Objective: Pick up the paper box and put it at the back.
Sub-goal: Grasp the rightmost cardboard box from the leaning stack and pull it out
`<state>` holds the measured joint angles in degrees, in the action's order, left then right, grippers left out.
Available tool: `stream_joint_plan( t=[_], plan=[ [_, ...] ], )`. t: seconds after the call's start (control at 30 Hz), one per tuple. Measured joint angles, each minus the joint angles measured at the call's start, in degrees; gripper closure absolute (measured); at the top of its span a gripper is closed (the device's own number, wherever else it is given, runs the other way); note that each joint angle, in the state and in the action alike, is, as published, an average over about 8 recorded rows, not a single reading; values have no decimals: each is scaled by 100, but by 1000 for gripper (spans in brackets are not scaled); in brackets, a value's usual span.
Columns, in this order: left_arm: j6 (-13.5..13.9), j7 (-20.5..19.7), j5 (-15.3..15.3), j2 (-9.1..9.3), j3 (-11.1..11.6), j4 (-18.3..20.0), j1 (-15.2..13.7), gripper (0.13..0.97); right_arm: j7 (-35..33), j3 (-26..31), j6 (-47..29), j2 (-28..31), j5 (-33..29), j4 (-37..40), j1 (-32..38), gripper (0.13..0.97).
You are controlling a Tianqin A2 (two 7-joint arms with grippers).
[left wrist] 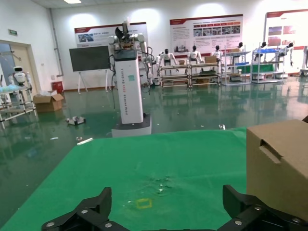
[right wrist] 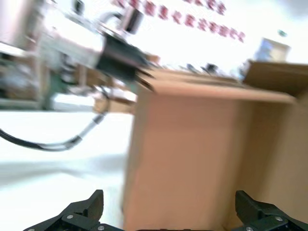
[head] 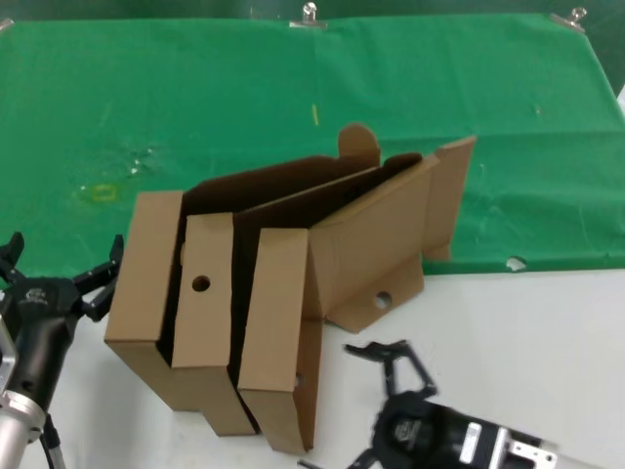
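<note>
The paper box point(head: 376, 244), a shallow brown cardboard mailer with its lid open, side flaps and a small round hole, leans at the middle right across the green cloth's front edge. Two alike cardboard boxes point(head: 210, 313) stand slotted together against its left side. My left gripper point(head: 63, 256) is open and empty just left of these boxes; in the left wrist view point(left wrist: 166, 211) a box corner point(left wrist: 279, 163) shows beside it. My right gripper point(head: 356, 405) is open and empty on the white table in front of the boxes. In the right wrist view point(right wrist: 171, 211) cardboard point(right wrist: 192, 154) fills the space ahead of it.
The green cloth point(head: 195, 88) covers the back of the table, held by metal clips point(head: 310, 15) at the far edge. A small yellow mark point(head: 101, 192) lies on it at the left. The white table point(head: 527, 352) shows at the front right.
</note>
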<state>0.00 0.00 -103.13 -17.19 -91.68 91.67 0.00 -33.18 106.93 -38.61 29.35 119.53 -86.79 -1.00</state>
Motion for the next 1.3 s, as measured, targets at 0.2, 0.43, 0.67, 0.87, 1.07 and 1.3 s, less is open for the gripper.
stream_joint_plan(
  t=[0.2,0.43,0.67,0.87,1.07,1.3],
  plan=[
    [0,0,0,0,0,0,0,325,-717,93,-1040,-528,76,876,546,138],
    [0,0,0,0,0,0,0,476,-1164,-22,-1449,-1153,-18,1722,864,167],
    [0,0,0,0,0,0,0,553,-1175,-181,-1587,-1403,-102,2088,971,221],
    [0,0,0,0,0,0,0,712,-1169,-280,-1673,-1480,-202,2270,1018,299],
    [0,0,0,0,0,0,0,809,-1168,-336,-1729,-1541,-307,2389,1053,434],
    [0,-1,1,0,0,0,0,896,-1149,-377,-1753,-1585,-411,2396,1054,595]
  ],
)
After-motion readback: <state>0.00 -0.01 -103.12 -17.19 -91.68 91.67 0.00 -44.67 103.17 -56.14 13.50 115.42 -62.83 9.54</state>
